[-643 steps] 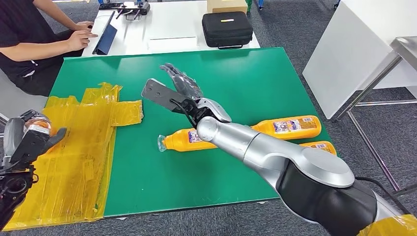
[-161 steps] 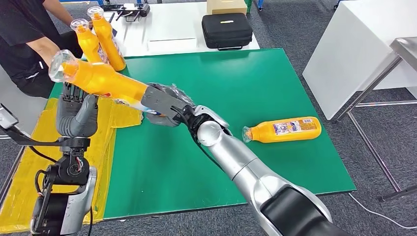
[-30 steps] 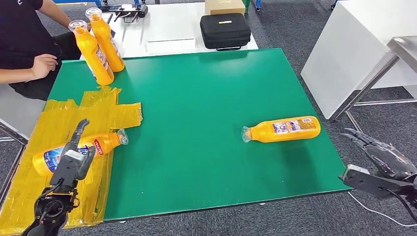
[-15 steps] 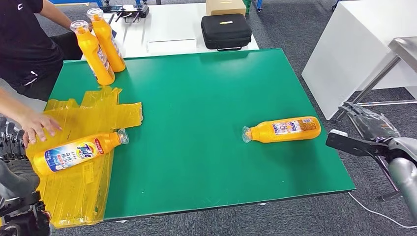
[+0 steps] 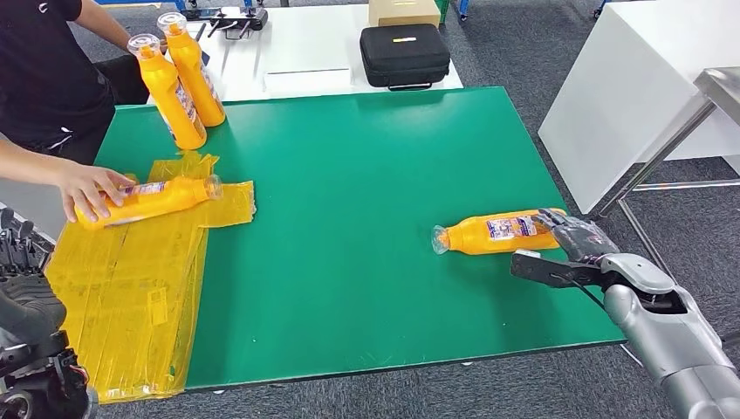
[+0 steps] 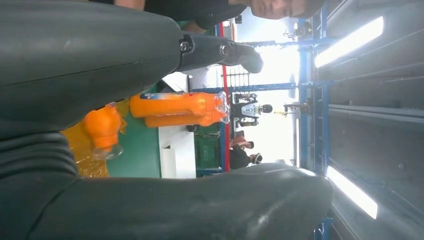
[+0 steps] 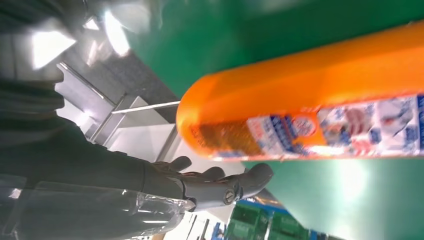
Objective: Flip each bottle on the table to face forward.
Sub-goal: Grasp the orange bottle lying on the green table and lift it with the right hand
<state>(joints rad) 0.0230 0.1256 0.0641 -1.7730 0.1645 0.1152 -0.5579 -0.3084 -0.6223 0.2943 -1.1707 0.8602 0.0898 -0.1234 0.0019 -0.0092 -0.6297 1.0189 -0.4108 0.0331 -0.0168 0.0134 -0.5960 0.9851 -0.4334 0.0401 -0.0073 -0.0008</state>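
Note:
An orange bottle lies on its side on the green table, cap to the left, label up. My right hand is at its base end with fingers apart, not closed around it. A second orange bottle lies on the yellow plastic sheet, held by a person's hand. Two more orange bottles stand upright at the table's far left corner. My left hand hangs off the table's near left corner, fingers apart, holding nothing.
A person in black sits at the far left. A white table behind carries a black case and a cardboard box. Another white table stands to the right. The green table's near edge runs close below my right hand.
My right hand has moved in from beyond the table's right edge to the lying bottle's base. The person has slid the left bottle farther back on the yellow sheet and holds it.

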